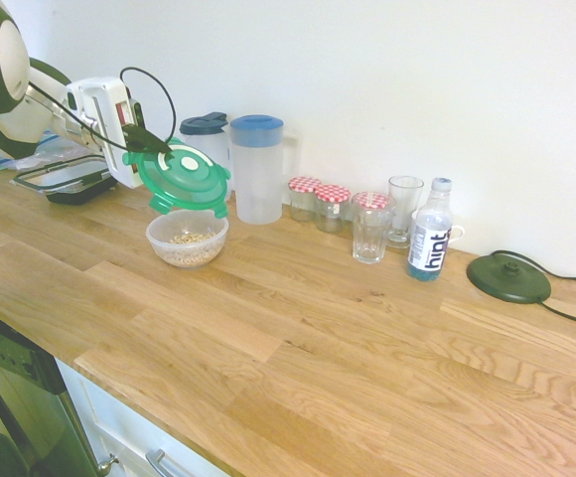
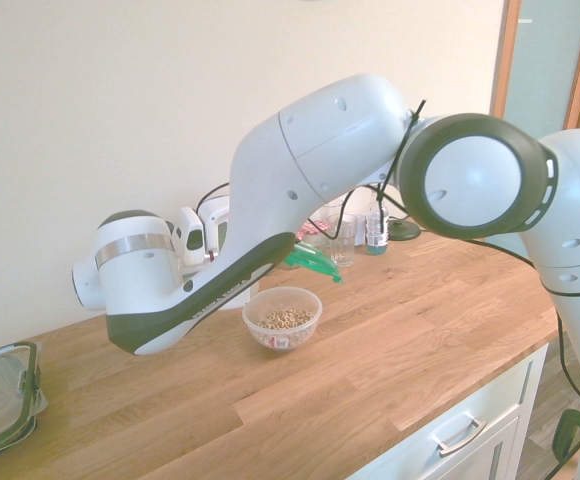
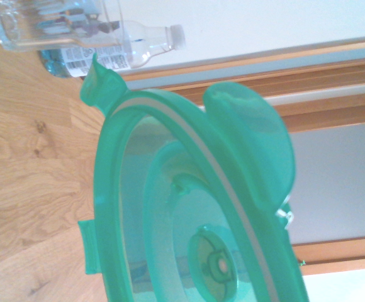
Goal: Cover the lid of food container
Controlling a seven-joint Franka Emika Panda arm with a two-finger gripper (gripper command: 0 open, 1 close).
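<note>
The green translucent lid (image 1: 183,177) hangs tilted in the air, its low edge just above the far rim of the food container (image 1: 187,238), a small clear bowl with beige grains on the wooden counter. My gripper (image 1: 147,141) is shut on the lid's upper left edge. In the second exterior view the arm hides the gripper; only a green sliver of the lid (image 2: 314,263) shows behind and above the food container (image 2: 282,318). The lid (image 3: 189,207) fills the wrist view, seen from its underside with a whitish rim ring.
A rectangular black-rimmed container (image 1: 65,179) lies behind the gripper. Two tall clear jugs (image 1: 258,169) stand against the wall right behind the bowl. Further right are jars (image 1: 318,204), glasses (image 1: 370,227), a water bottle (image 1: 430,231) and a black disc with a cord (image 1: 507,277).
</note>
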